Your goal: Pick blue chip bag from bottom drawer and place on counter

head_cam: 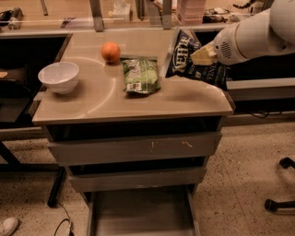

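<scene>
Tool (201, 55) gripping one blue chip bag (182, 54) over counter (106, 101), one bowl (59, 77)

the hand (203, 55), up over the desk's (92, 103) right rear corner, grips the blue chip bag (183, 62) and covers part of its white lettering, so only a few letters read. the arm (258, 34) behind it runs out of shot at the right and top edges. down low, the bottom drawer (138, 216) is sliced off by the lower edge, its front unseen. the gaps above the upper drawers (133, 148) are just dark. a pale shoe (7, 226) is clipped at the bottom-left corner. the clutter (190, 9) along the back is too blurred to name.
</scene>
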You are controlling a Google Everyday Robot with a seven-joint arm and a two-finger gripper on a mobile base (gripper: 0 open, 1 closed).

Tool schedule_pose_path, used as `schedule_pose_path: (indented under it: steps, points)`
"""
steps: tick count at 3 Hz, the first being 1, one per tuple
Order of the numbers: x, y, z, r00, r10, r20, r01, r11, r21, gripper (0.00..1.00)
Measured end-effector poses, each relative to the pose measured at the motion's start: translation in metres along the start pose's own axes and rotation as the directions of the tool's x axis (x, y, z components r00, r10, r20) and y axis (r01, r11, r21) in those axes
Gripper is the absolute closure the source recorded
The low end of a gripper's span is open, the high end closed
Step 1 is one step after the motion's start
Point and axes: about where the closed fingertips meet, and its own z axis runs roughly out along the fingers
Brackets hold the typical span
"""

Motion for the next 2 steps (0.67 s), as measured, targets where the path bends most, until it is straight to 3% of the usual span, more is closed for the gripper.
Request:
schedule_pose_path:
  steps: [2]
  points:
    - [0.020,-0.009,0.044,0.998,0.052,-0.018,-0.053,0.9971,-0.055,1.00]
